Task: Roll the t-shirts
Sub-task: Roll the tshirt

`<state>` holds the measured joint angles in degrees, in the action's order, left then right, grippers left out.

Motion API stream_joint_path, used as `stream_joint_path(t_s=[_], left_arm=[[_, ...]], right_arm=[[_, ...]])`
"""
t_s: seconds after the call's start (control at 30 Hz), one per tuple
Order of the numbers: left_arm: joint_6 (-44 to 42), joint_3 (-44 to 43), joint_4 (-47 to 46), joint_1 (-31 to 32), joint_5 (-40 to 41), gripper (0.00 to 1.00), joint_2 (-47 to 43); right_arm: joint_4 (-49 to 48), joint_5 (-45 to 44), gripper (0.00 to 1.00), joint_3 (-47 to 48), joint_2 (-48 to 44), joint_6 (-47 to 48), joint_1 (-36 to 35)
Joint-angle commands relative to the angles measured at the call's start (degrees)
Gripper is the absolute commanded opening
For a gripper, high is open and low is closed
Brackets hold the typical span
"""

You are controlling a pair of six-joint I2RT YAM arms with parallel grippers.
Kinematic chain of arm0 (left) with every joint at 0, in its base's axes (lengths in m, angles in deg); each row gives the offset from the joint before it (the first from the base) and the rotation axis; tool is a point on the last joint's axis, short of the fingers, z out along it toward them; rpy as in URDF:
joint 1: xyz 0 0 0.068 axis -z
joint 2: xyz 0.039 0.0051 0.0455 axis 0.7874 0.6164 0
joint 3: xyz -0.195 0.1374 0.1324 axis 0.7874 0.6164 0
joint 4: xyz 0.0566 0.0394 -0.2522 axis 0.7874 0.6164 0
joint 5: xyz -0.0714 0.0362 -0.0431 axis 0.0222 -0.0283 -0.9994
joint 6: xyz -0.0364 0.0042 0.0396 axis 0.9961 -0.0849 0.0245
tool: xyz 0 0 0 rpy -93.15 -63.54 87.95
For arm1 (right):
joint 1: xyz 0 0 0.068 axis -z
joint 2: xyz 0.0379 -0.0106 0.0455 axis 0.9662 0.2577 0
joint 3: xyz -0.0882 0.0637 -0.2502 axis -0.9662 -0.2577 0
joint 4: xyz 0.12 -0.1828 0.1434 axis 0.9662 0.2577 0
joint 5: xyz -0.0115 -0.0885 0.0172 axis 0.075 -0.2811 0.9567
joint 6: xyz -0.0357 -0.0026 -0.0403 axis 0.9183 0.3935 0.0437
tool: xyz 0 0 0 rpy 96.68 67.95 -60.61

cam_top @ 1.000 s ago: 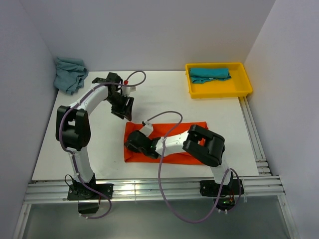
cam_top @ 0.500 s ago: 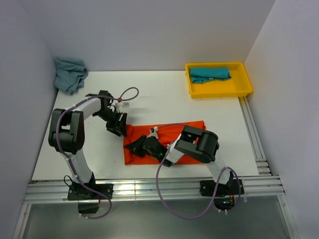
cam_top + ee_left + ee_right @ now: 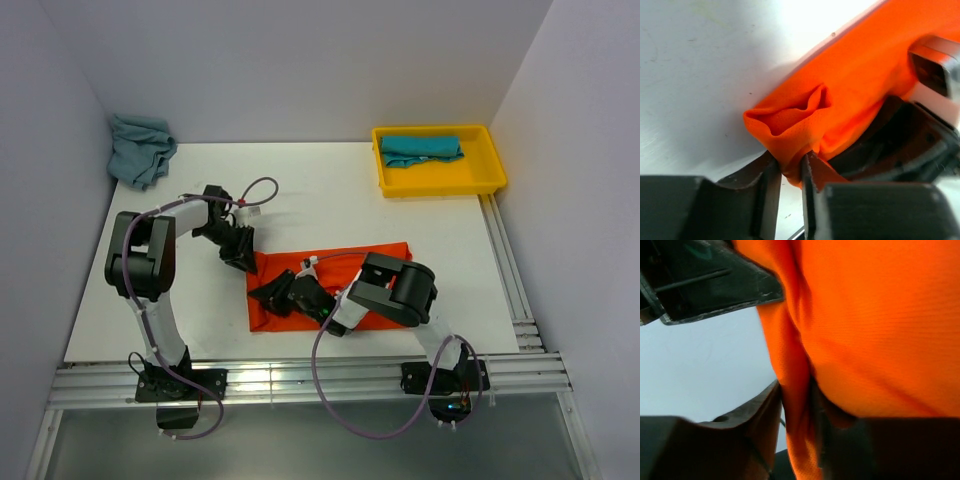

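The orange-red t-shirt (image 3: 375, 268) lies folded into a long band on the white table, in front of the arms. My left gripper (image 3: 243, 262) is at the band's far left corner, shut on a pinch of the orange cloth (image 3: 790, 125). My right gripper (image 3: 272, 297) is low at the band's left end, a little nearer, slightly open around a fold of the same cloth (image 3: 795, 390). A teal t-shirt (image 3: 421, 149) lies folded in the yellow tray (image 3: 490, 170). A grey-blue t-shirt (image 3: 140, 147) lies crumpled at the far left corner.
The yellow tray stands at the back right. White walls close the table on the left, back and right. A metal rail (image 3: 300, 385) runs along the near edge. Both arms' cables loop over the table's middle.
My left gripper came down from the back onto the shirt's far left corner and shut on it. My right gripper stayed at the band's left end.
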<state>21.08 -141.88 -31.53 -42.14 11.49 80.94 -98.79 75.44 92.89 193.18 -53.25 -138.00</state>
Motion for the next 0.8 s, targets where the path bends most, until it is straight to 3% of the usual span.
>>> stream_joint_path(t_s=[0.0, 0.1, 0.37, 0.63, 0.73, 0.77], left_arm=[[1.99, -1.83, -1.87, 1.01, 6.99, 0.24, -0.04], [2.43, -1.48, -1.69, 1.53, 9.90, 0.21, -0.65], [2.87, -1.56, -1.17, 3.29, 14.48, 0.19, -1.88], [3.40, -2.62, -0.29, 5.49, 16.67, 0.19, -1.97], [3.31, -2.71, -0.29, 6.37, 17.29, 0.19, -2.24], [3.40, -2.71, -0.29, 6.54, 17.12, 0.20, -2.41]], right_arm=[[18.40, -1.53, 0.42, 2.60, -4.98, 4.08, -0.52], [28.86, -3.72, 0.56, 4.89, -8.06, 6.37, -1.48], [50.34, -10.05, 0.55, 11.21, -13.07, 9.19, -5.70], [64.76, -14.45, 0.40, 16.05, -14.05, 8.14, -11.15], [66.70, -14.55, 0.27, 17.64, -12.82, 7.87, -11.86], [65.83, -13.94, 0.18, 17.55, -12.55, 7.61, -12.03]])
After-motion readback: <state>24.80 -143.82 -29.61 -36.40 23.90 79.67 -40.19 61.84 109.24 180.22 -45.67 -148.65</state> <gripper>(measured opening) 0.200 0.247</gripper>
